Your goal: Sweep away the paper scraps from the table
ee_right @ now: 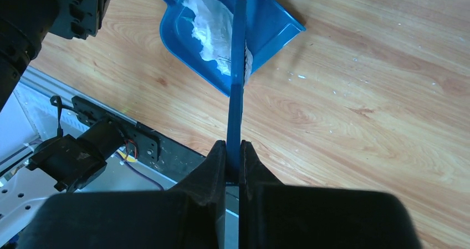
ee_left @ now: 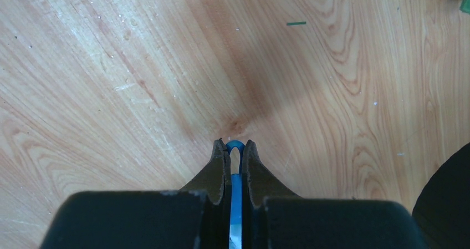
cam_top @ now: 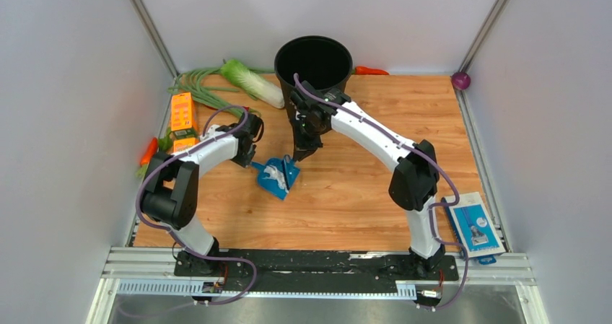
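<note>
The paper scraps (cam_top: 276,174) lie as crumpled white wads inside a blue dustpan (cam_top: 272,185) at the middle of the table (cam_top: 361,194). My left gripper (cam_top: 249,154) is shut on the dustpan's blue handle (ee_left: 235,147), whose loop end shows between the fingertips in the left wrist view. My right gripper (cam_top: 303,149) is shut on a blue brush (ee_right: 237,66), whose far end reaches into the dustpan (ee_right: 271,21) beside the paper scraps (ee_right: 208,24). In the wrist views, my left gripper (ee_left: 235,145) and right gripper (ee_right: 233,145) both grip narrow blue handles.
A tall black bin (cam_top: 314,60) stands at the back, just behind my right gripper. A cabbage (cam_top: 251,82), green onions (cam_top: 198,86), an orange box (cam_top: 183,115) and a carrot (cam_top: 148,151) lie at the back left. A blue and white box (cam_top: 475,224) sits at the right edge.
</note>
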{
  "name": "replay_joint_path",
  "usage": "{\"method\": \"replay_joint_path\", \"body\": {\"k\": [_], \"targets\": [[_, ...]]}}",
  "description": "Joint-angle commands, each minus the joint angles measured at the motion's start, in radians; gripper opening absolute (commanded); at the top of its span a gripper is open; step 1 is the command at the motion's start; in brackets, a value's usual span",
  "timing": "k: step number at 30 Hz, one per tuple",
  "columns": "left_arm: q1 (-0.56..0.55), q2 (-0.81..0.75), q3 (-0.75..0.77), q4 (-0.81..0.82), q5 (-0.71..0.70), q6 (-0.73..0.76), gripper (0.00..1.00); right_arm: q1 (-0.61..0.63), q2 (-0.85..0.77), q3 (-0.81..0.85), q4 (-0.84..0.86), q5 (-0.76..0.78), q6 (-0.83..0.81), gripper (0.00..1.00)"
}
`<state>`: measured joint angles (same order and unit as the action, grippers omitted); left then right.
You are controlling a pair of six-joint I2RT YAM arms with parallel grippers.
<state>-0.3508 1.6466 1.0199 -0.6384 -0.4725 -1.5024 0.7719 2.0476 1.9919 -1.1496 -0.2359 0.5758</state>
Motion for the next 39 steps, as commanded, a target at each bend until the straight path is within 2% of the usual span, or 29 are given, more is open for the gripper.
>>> {"method": "replay_joint_path", "body": {"k": [1, 9, 14, 23, 32, 39], "targets": [[0.009, -0.018, -0.015, 0.003, 0.012, 0.03, 0.0, 0.004, -0.101, 0.005, -0.016, 0.035, 0.022, 0.0], [0.013, -0.021, -0.001, -0.012, 0.011, 0.05, 0.0, -0.006, -0.159, 0.042, -0.091, 0.086, -0.005, 0.0], [0.026, -0.036, -0.009, -0.003, 0.038, 0.048, 0.0, -0.068, -0.265, -0.034, -0.108, 0.086, -0.019, 0.0], [0.09, -0.053, -0.053, 0.059, 0.198, 0.053, 0.0, -0.21, -0.438, -0.238, -0.122, 0.148, -0.03, 0.0], [0.116, -0.076, 0.028, 0.017, 0.225, 0.065, 0.0, -0.286, -0.506, -0.334, -0.108, 0.184, -0.047, 0.0], [0.176, -0.108, 0.051, -0.027, 0.247, 0.076, 0.0, -0.307, -0.523, -0.389, -0.088, 0.194, -0.06, 0.0]]}}
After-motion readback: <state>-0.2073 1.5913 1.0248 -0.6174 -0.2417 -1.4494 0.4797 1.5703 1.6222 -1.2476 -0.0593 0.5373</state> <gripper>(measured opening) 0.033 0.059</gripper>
